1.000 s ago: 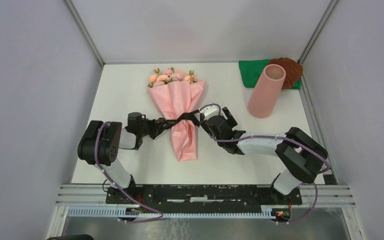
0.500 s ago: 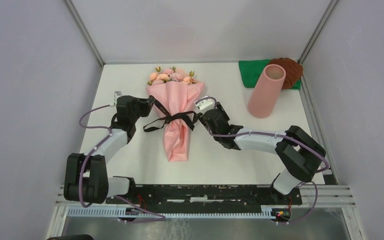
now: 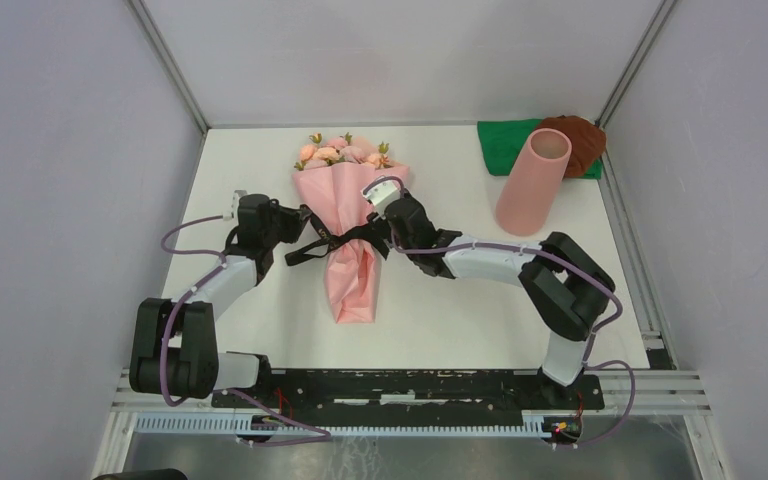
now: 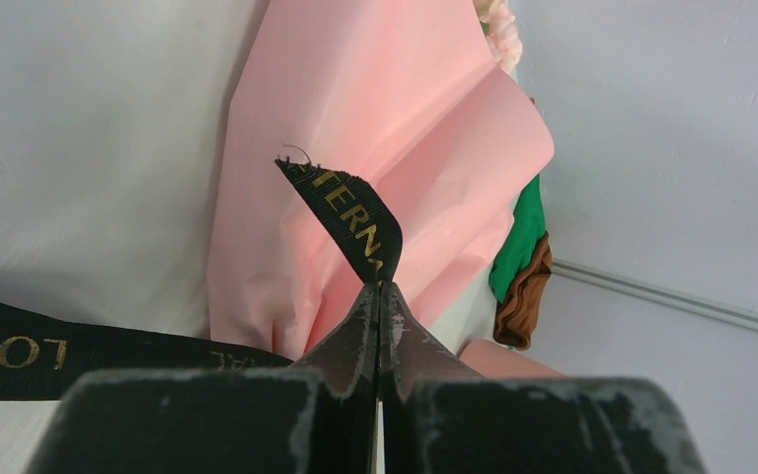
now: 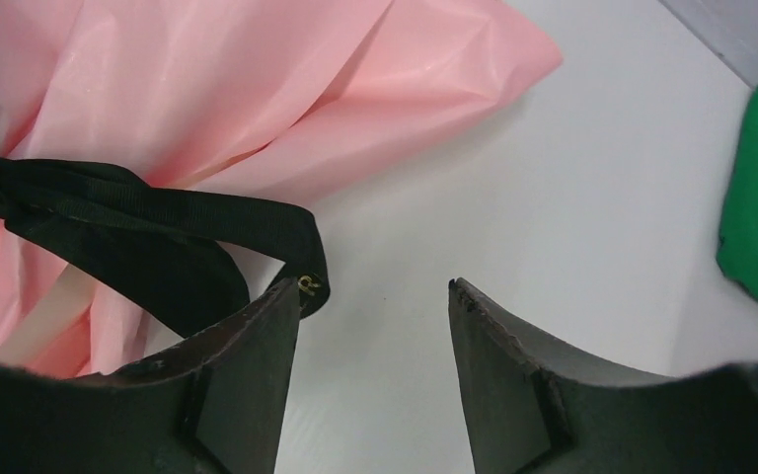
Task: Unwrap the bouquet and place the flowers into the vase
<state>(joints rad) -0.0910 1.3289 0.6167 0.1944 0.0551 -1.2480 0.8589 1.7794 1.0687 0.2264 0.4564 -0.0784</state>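
— What holds what on our table [image 3: 260, 160]?

— The bouquet [image 3: 352, 225] lies flat, narrow end toward our bases. Its pink paper cone [image 3: 352, 285] holds the flowers [image 3: 345, 152], with blooms showing at the far, wide end. The vase [image 3: 533, 183] is well apart to the right, just beside the green cloth [image 3: 505, 147] and the brown bundle [image 3: 582, 140]. Through its mouth we see only its own pink wall.

— And our grippers?

— Our left gripper [image 4: 379, 291] is pressed together on a tail of the black ribbon [image 4: 350, 212], just left of the cone. Our right gripper [image 5: 375, 296] is spread at the cone's right side. A ribbon loop touches the tip of one finger [image 5: 257, 346], and nothing sits between the jaws.

— What can't we make out?

— The stems are hidden inside the paper. From above, our right gripper covers part of the ribbon loop. The ribbon's gold lettering is cut off. Our left wrist view catches only a sliver of the vase, and we cannot tell whether it stands straight or leans.
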